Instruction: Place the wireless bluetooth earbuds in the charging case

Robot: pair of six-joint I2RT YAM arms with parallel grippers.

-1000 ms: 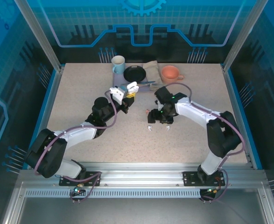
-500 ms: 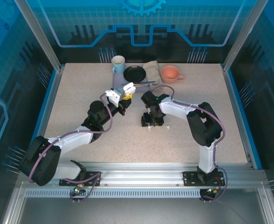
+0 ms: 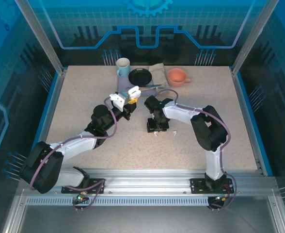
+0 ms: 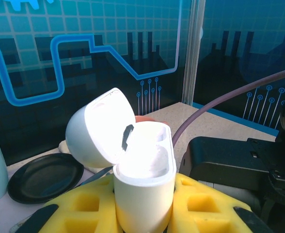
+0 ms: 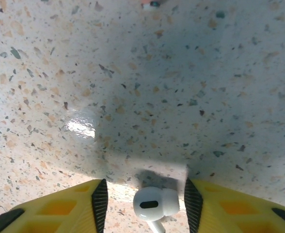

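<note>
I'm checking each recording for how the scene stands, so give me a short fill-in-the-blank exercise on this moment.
1. The left gripper holds the charging case with its lid ___.
2. The earbud lying between the fingers of the right gripper is ___ in colour.
3. That earbud rests on the ___.

Missing words: open; white; table
</note>
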